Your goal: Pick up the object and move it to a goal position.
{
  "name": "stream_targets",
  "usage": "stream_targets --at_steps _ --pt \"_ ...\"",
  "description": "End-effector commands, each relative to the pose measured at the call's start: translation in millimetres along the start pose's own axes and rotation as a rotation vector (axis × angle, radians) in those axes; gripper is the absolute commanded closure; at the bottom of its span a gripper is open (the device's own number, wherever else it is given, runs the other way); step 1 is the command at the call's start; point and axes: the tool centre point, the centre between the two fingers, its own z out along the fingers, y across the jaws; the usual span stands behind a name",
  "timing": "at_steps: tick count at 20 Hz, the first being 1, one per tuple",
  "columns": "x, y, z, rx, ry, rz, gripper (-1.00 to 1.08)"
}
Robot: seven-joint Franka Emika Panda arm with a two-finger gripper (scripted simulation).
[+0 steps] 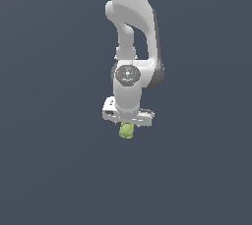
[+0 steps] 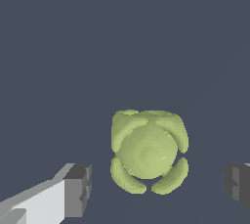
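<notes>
The object (image 2: pixel 148 150) is a small yellow-green lumpy ball with bumpy lobes around a rounded middle. In the wrist view it lies between my two dark finger pads (image 2: pixel 78 189), with clear gaps on both sides. My gripper (image 2: pixel 158 186) is open around it, touching nothing. The exterior view has the white gripper (image 1: pixel 127 121) straight above the object (image 1: pixel 126 131), whose lower part pokes out beneath the hand. The fingers themselves are hidden there.
A plain dark grey-blue surface (image 1: pixel 49 170) fills both views. The white arm (image 1: pixel 133 32) comes down from the top of the exterior view.
</notes>
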Motion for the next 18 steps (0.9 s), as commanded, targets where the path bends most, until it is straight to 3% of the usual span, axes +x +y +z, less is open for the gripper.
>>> stream_targets --at_steps 1,7,18 --pt "1.4 -0.3 3.3 0.0 0.0 0.011 -0.92" --pt "0.6 0.0 9.1 0.0 -0.001 0.008 -0.92" --pt "0.7 -0.2 53.4 0.0 0.0 0.011 -0.92"
